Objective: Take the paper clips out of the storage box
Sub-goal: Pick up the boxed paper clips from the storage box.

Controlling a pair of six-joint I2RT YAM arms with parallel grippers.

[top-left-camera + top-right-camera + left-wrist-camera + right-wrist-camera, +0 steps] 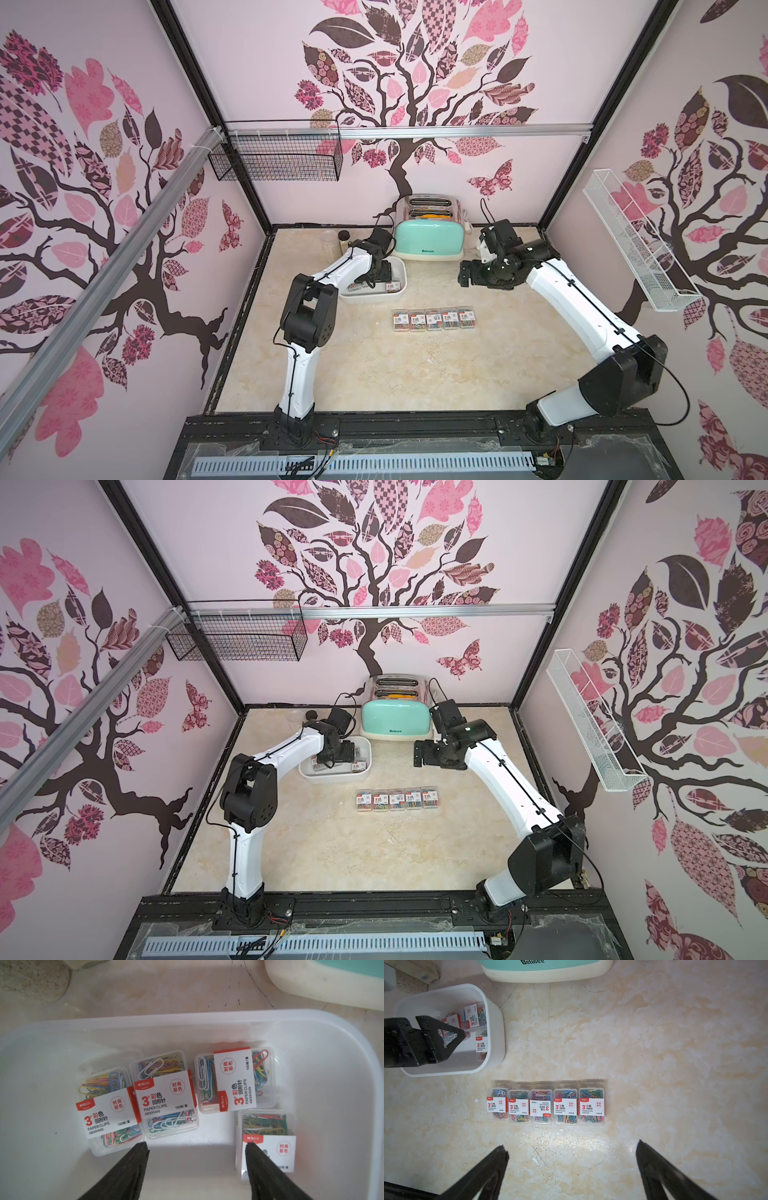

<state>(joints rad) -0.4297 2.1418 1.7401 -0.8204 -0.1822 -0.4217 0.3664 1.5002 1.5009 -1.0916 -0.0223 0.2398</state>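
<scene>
Toaster (428,243) and jars (331,246) close behind storage box (370,298)

Left of centre in both top views, the left arm (345,266) hides much of the storage box (374,297) — the paper clips (392,286) inside show only partly, labels too small to read. The toaster (332,987) is cropped in both wrist views.
</scene>
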